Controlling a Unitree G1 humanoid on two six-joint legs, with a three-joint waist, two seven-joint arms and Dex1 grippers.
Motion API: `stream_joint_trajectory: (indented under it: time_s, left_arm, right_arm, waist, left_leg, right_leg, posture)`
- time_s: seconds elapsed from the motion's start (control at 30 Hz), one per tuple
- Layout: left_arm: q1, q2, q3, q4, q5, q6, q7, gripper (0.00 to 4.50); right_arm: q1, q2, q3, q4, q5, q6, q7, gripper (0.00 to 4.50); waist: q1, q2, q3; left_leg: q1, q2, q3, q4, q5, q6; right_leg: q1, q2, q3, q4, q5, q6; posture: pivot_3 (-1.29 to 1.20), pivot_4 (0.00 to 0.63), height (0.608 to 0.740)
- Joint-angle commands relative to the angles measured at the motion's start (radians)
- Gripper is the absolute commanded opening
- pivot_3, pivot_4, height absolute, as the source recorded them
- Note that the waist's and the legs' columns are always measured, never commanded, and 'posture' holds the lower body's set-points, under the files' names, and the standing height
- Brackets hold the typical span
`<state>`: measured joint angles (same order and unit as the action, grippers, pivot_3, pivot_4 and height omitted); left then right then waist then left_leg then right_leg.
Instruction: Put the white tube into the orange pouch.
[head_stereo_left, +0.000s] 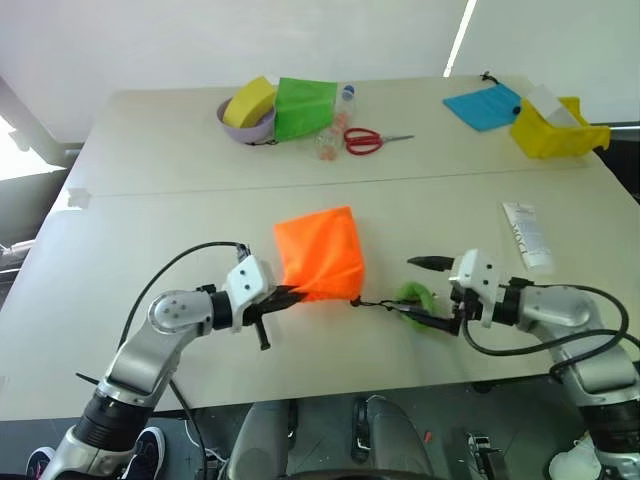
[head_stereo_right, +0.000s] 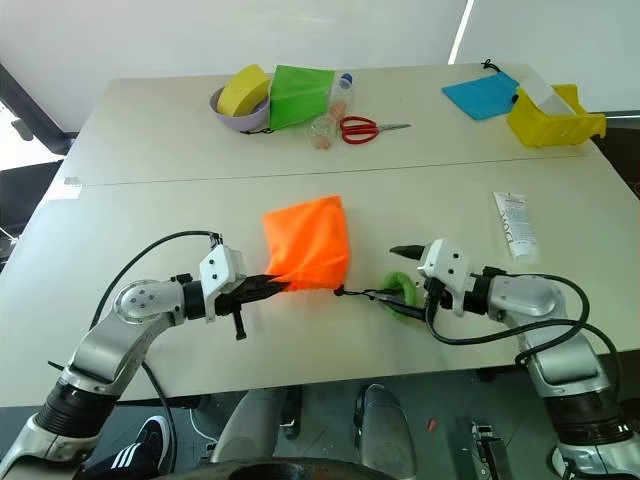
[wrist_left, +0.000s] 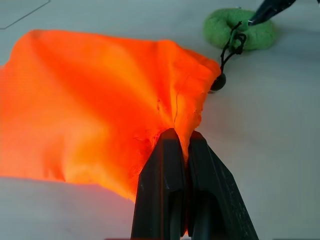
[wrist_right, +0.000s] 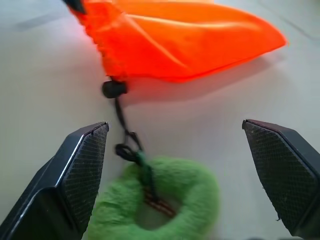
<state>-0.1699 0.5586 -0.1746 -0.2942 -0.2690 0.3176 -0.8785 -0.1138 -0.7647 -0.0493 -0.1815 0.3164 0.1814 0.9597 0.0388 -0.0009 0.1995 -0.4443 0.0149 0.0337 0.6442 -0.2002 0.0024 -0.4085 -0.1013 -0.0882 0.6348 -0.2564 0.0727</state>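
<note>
1. Left wrist view first: the left gripper (wrist_left: 181, 145) has its jaws clamped together on a bunched fold of the orange pouch (wrist_left: 100, 110), right at the gathered mouth edge, and the cloth is puckering around the pinch.

2. Over to the left eye view: the pouch sits at the centre of the frame on the pale bench (head_stereo_left: 150, 200), its black cord (head_stereo_left: 375, 303) trailing right to the green ring (head_stereo_left: 415, 297).

3. The right gripper (head_stereo_left: 428, 292) has its jaws wide apart, one tip above the green ring and one across it. Nothing is held there.

4. And the white tube (head_stereo_left: 527, 236)? It lies flat at the right of the frame, well apart from the pouch, up and to the right of the right gripper. Untouched, by the look of it.

5. Handling call: the pouch is soft, limp fabric, so one pinch only lifts a flap; I'd judge it needs a second hold on the opposite lip of the mouth to spread it.

6. The tube looks light, flat and smooth, likely a bit slippery. Best taken across its narrow width near the middle, not by the cap.

7. Upper frame clutter stays clear of play: green pouch (head_stereo_left: 303, 105), blue pouch (head_stereo_left: 483, 105), red scissors (head_stereo_left: 368, 140), yellow bin (head_stereo_left: 556, 130).
</note>
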Motion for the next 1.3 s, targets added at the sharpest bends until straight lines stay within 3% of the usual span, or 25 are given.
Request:
stream_joint_trajectory:
  time_s: [0.03, 0.23, 0.43, 0.7, 1.3]
  left_arm:
    - [-0.026, -0.036, 0.013, -0.018, -0.006, -0.038, 0.027, 0.04]
    - [-0.032, -0.058, -0.029, -0.010, 0.028, -0.067, 0.024, 0.04]
    - [-0.027, -0.055, -0.024, 0.019, 0.032, -0.099, 0.019, 0.04]
    - [-0.007, -0.064, -0.020, 0.026, 0.028, -0.115, 0.029, 0.04]
    - [0.009, -0.064, -0.021, 0.015, 0.036, -0.116, 0.040, 0.04]
  right_arm:
    - [-0.071, 0.004, -0.099, 0.074, 0.007, 0.040, -0.092, 4.50]
    - [-0.156, -0.008, -0.177, 0.187, -0.021, 0.155, -0.240, 4.50]
    - [-0.210, -0.023, -0.283, 0.253, -0.090, 0.341, -0.492, 4.50]
    - [-0.015, -0.040, -0.398, 0.105, -0.076, 0.475, -0.517, 4.50]
    - [-0.169, -0.008, -0.388, 0.304, -0.006, 0.622, -0.543, 4.50]
  waist:
    - [0.000, 0.000, 0.000]
    - [0.001, 0.000, 0.000]
    - [0.002, 0.000, 0.000]
    - [0.001, 0.001, 0.000]
    - [-0.002, 0.001, -0.001]
  left_leg:
    - [0.000, 0.000, 0.000, 0.000, 0.000, 0.000]
    - [0.000, 0.000, 0.002, 0.000, 0.001, 0.002]
    - [0.000, 0.000, 0.004, 0.000, 0.001, 0.004]
    - [-0.001, 0.000, 0.005, 0.000, 0.000, 0.006]
    - [-0.001, 0.010, 0.018, 0.001, -0.001, 0.007]
  right_leg:
    - [0.000, 0.000, 0.000, -0.001, 0.001, 0.000]
    - [0.000, 0.000, 0.000, -0.001, 0.004, -0.001]
    - [-0.001, 0.001, -0.001, -0.001, 0.004, 0.000]
    - [-0.001, 0.003, 0.000, -0.001, 0.005, 0.001]
    - [-0.005, 0.005, 0.002, -0.003, 0.010, 0.001]
  posture:
    - [0.00, 0.150, 0.740]
    - [0.00, 0.150, 0.740]
    - [0.00, 0.150, 0.740]
    - [0.00, 0.150, 0.740]
    - [0.00, 0.150, 0.740]
